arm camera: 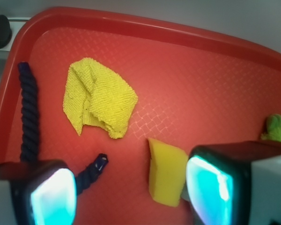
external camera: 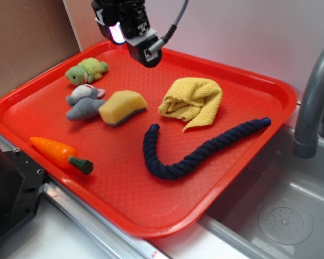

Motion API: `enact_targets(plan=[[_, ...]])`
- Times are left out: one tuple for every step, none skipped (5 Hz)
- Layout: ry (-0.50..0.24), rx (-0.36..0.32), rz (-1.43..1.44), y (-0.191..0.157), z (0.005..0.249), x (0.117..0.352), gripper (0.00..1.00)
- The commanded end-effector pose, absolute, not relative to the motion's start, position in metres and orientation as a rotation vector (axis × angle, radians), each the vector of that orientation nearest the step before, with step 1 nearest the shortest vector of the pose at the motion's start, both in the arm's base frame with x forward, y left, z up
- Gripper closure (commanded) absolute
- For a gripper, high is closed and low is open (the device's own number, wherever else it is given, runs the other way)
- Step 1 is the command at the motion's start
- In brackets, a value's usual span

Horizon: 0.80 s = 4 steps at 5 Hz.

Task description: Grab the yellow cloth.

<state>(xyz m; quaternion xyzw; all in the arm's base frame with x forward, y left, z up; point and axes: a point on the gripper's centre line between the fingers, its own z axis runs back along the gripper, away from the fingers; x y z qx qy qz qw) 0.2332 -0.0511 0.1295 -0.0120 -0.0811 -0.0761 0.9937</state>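
The yellow cloth (external camera: 193, 101) lies crumpled on the red tray (external camera: 129, 194), right of centre; in the wrist view the yellow cloth (arm camera: 98, 97) sits at upper left. My gripper (external camera: 134, 32) hangs high above the tray's back edge, well up and left of the cloth. In the wrist view the gripper (arm camera: 131, 194) is open, its two fingers wide apart with only the rope's end, the sponge and tray floor showing between them far below.
A pale-yellow sponge (external camera: 122, 107) lies left of the cloth, with a grey plush mouse (external camera: 85, 102) and a green plush turtle (external camera: 87, 70) beyond it. A dark blue rope (external camera: 197, 152) curves in front of the cloth. A toy carrot (external camera: 61, 154) lies front left. A sink and faucet (external camera: 313, 97) stand at right.
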Motion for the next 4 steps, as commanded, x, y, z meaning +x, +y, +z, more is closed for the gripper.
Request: enact_targets(plan=[[-0.244,0.002,-0.281,-0.068,0.115,0.270,0.00],[-0.221,-0.007,-0.341,-0.078,0.085,0.292,0.00],[-0.174,-0.013,-0.381,-0.083,0.058,0.306,0.00],[-0.147,-0.040,-0.387,-0.084,0.046,0.313,0.00]])
